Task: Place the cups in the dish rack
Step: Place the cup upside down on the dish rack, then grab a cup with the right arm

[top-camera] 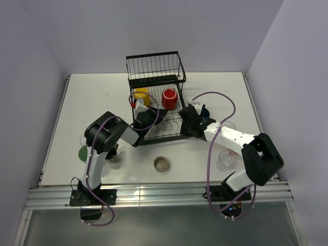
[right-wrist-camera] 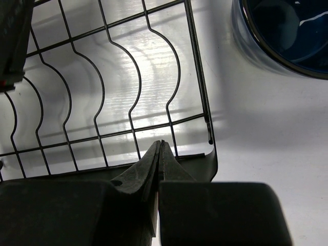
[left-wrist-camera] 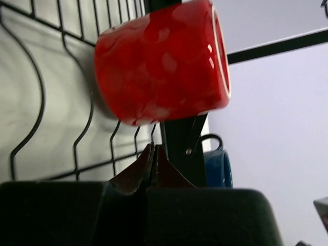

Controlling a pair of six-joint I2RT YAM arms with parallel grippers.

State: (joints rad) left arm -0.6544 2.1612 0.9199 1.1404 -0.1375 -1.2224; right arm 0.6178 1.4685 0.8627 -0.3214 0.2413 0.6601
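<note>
The black wire dish rack (top-camera: 154, 66) stands at the table's far middle. A red cup (top-camera: 169, 98) and a yellow cup (top-camera: 141, 94) sit in it. My left gripper (top-camera: 160, 116) hangs shut and empty over the rack floor. In the left wrist view the red cup (left-wrist-camera: 161, 61) stands just beyond the shut gripper (left-wrist-camera: 155, 148). My right gripper (top-camera: 183, 124) is shut and empty at the rack's near right corner. In the right wrist view it (right-wrist-camera: 160, 146) is over the rack's wires (right-wrist-camera: 102, 102). A navy cup (right-wrist-camera: 287, 31) stands just outside the rack on the right.
A low brownish glass (top-camera: 161, 164) stands near the front middle. Clear glasses (top-camera: 224, 159) stand by the right arm. A green tumbler (top-camera: 83, 152) lies at the left edge, and a dark cup (top-camera: 114, 155) sits under the left arm. Walls close in on three sides.
</note>
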